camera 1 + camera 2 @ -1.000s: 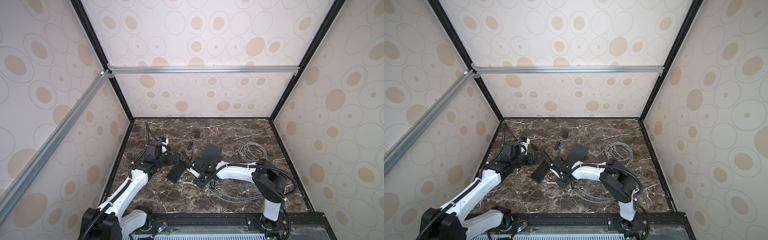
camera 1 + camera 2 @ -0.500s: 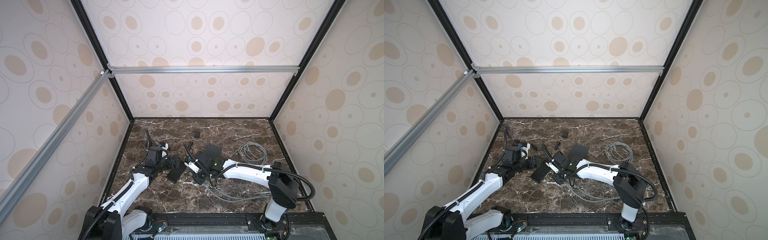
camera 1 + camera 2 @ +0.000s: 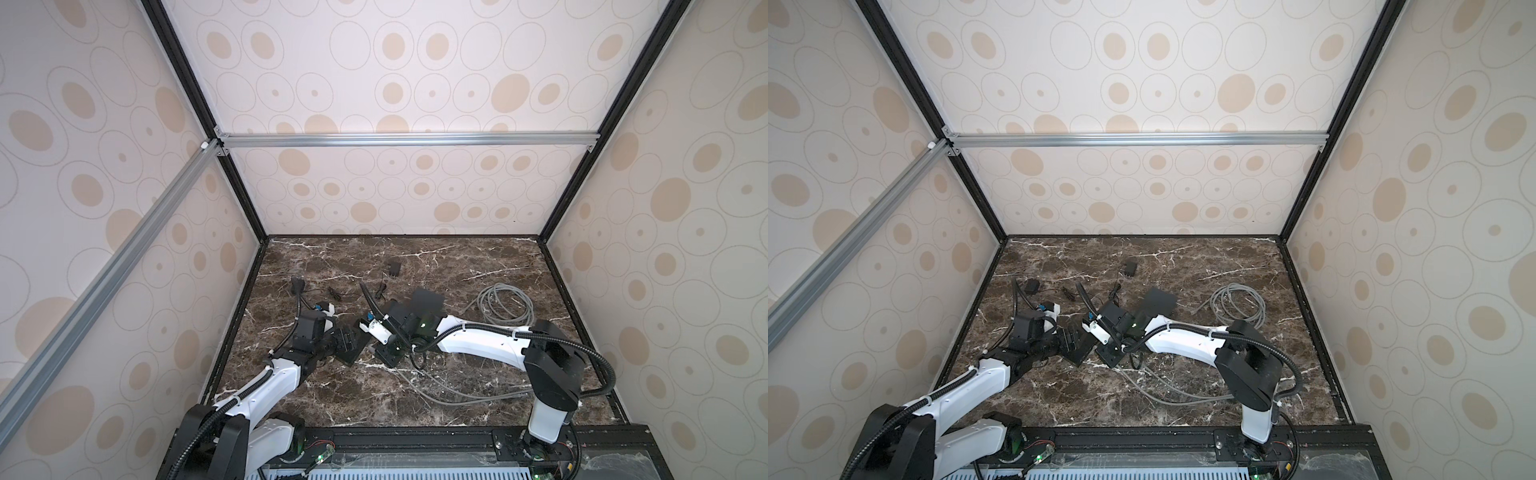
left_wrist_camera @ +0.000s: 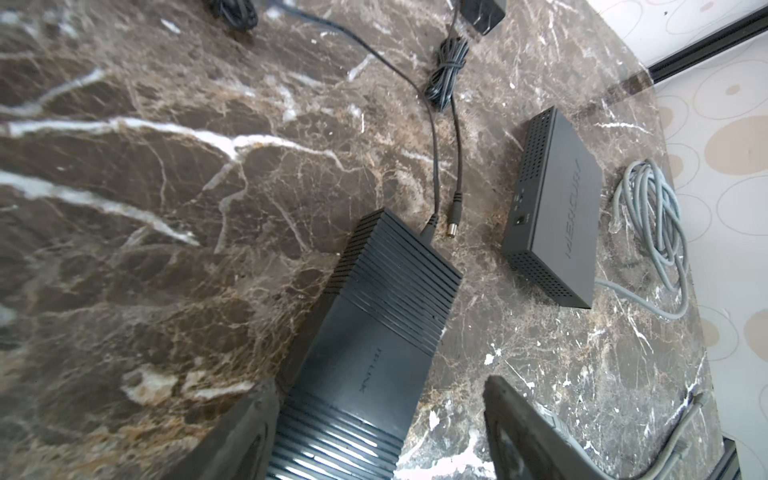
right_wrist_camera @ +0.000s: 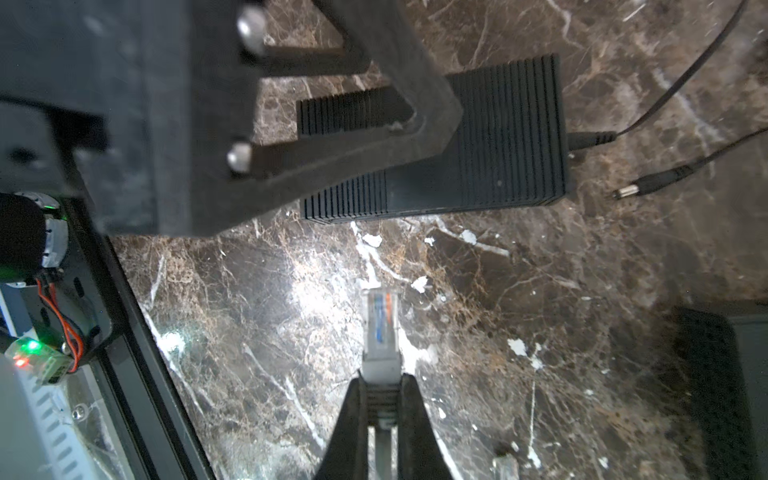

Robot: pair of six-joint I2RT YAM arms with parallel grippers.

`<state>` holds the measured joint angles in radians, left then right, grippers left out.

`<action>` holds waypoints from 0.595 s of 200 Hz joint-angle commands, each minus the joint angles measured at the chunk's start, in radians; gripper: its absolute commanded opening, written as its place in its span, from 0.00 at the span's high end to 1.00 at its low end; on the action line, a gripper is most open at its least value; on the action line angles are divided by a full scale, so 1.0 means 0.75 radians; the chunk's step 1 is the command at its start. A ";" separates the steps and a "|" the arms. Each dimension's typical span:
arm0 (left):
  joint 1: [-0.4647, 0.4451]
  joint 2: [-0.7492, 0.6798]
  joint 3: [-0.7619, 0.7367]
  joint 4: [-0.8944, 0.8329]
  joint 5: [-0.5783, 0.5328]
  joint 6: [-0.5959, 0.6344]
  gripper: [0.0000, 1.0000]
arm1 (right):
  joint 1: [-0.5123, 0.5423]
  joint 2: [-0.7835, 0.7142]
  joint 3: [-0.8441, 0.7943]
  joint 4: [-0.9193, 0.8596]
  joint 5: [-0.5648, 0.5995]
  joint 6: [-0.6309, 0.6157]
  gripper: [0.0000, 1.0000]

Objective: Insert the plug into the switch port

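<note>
The switch (image 4: pixel 374 340) is a black ribbed TP-LINK box lying flat on the marble floor, with a thin power lead in its far end. My left gripper (image 4: pixel 378 395) is open and straddles its near end. One finger (image 4: pixel 249 424) is against the box's side, while the other finger (image 4: pixel 515 419) stands clear of it. My right gripper (image 5: pixel 384 399) is shut on the grey boot of the clear plug (image 5: pixel 380 328), which points forward above the floor beside the switch (image 5: pixel 507 137). The port is hidden. In both top views the grippers (image 3: pixel 345 340) (image 3: pixel 1111 355) meet at left centre.
A second black switch (image 4: pixel 557 208) lies further back, also in a top view (image 3: pixel 426 301). A grey cable coil (image 3: pixel 505 305) lies on the right, and its runs trail over the front floor. A loose barrel connector (image 4: pixel 453 220) and a small adapter (image 3: pixel 392 268) lie behind.
My left gripper's fingers have drawn in around the switch's end. The right arm has stretched out flatter, and its gripper with the plug stays close beside the switch.
</note>
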<state>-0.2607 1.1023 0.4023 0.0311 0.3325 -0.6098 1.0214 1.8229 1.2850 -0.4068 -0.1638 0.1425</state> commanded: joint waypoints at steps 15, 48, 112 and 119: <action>0.007 -0.031 -0.013 0.057 -0.008 -0.005 0.26 | 0.011 0.030 0.013 0.025 -0.071 0.048 0.91; 0.006 -0.117 -0.019 0.089 0.026 -0.011 0.30 | 0.004 -0.025 -0.032 0.074 -0.199 0.018 0.90; 0.007 -0.451 0.007 0.118 0.161 -0.092 0.30 | -0.017 -0.305 -0.159 0.051 -0.222 -0.108 0.93; 0.007 -0.451 0.027 0.103 0.176 -0.089 0.32 | -0.018 -0.331 -0.169 0.050 -0.215 -0.117 0.93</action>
<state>-0.2600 0.7841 0.3729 0.1009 0.4042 -0.6483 1.0130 1.6558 1.1820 -0.3592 -0.3252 0.1078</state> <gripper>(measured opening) 0.702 0.118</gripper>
